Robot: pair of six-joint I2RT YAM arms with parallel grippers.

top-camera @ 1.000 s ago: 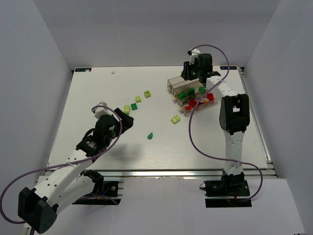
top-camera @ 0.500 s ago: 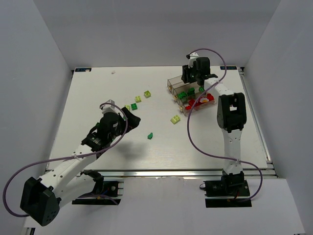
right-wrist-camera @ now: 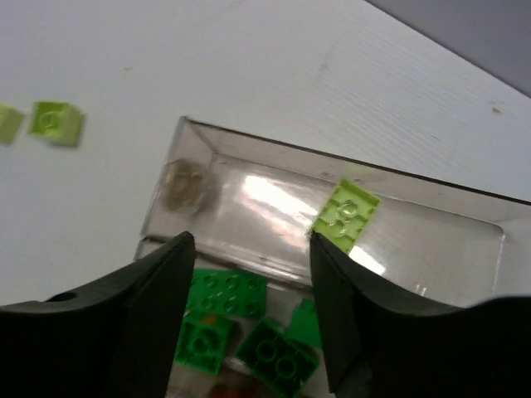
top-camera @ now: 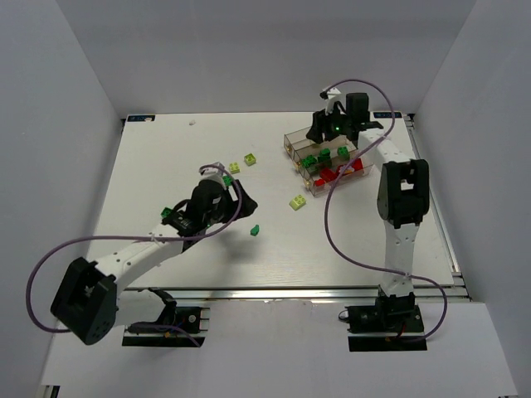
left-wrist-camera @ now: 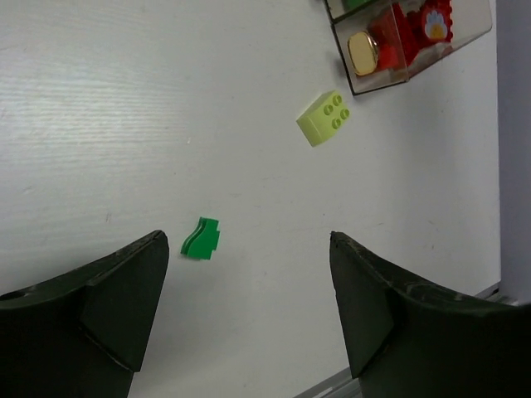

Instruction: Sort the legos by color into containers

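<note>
The three joined clear containers (top-camera: 292, 143) stand at the back right. In the right wrist view the far bin (right-wrist-camera: 249, 186) holds one pale yellow-green lego (right-wrist-camera: 346, 214) and the middle bin holds dark green legos (right-wrist-camera: 228, 292). The near bin holds red legos (top-camera: 340, 172). My right gripper (right-wrist-camera: 250, 249) is open and empty, hovering over the bins (top-camera: 328, 130). My left gripper (left-wrist-camera: 249, 274) is open and empty above the table (top-camera: 246, 204). A small dark green lego (left-wrist-camera: 200, 239) lies just ahead of its left finger. A pale yellow-green lego (left-wrist-camera: 324, 118) lies farther ahead.
Loose pale and green legos (top-camera: 250, 159) (top-camera: 234, 167) lie left of the bins. Another pale one shows in the right wrist view (right-wrist-camera: 56, 122). The table's front rail (top-camera: 274, 292) runs along the near edge. Grey walls enclose the table.
My left arm has swung right and forward, bringing its gripper close to the small dark green lego and covering two legos. My right gripper has shifted slightly over the bins.
</note>
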